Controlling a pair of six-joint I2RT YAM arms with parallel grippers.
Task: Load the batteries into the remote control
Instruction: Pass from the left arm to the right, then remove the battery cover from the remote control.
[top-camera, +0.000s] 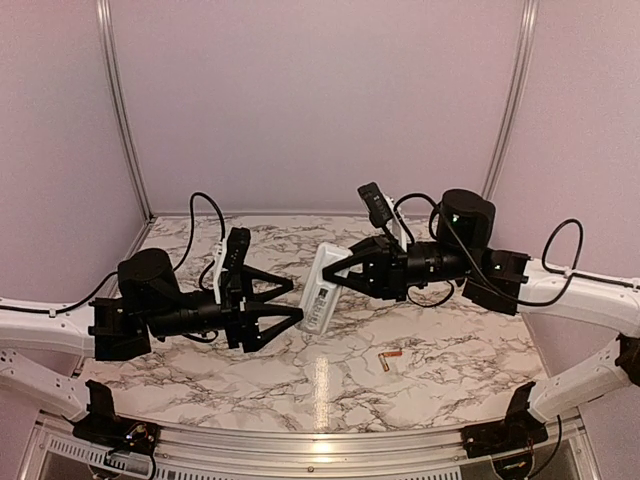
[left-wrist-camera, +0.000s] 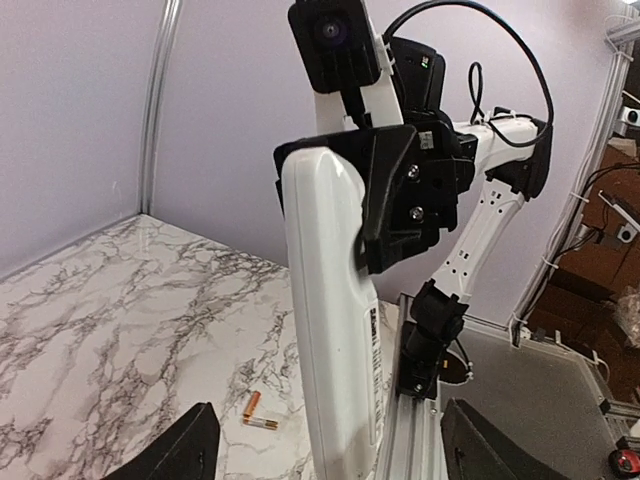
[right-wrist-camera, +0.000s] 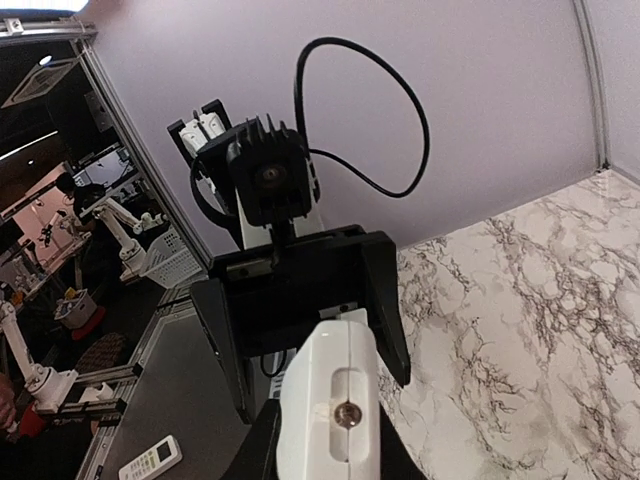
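1. The remote control (top-camera: 318, 300) was held above the counter (top-camera: 200, 390) between the two arms. Its long axis ran roughly far to near in the top view and stood nearly upright in the left wrist view, where a plain white face was presented
2. The right hand (top-camera: 342, 275) was closed on the far end of the remote control, with one black finger laid across the broad face
3. The left hand (top-camera: 297, 302) was open, its jaws spread wide to either side of the near part of the remote control. No contact with it could be made out
4. The batteries (top-camera: 390, 359) lay on the counter, set together at an angle and well apart from both hands. They were on the right arm's side of the remote control and closer to the near edge
5. From the free left hand the batteries were thus placed lower and beyond the held remote control. The pick-up was judged to turn on a reach round it, since the right hand on their side was occupied
6. The counter was glossy, white with grey marble veining, so rolling of the slim cylinders was judged possible. Pale lilac walls (top-camera: 320, 100) with metal posts (top-camera: 122, 110) enclosed the far side
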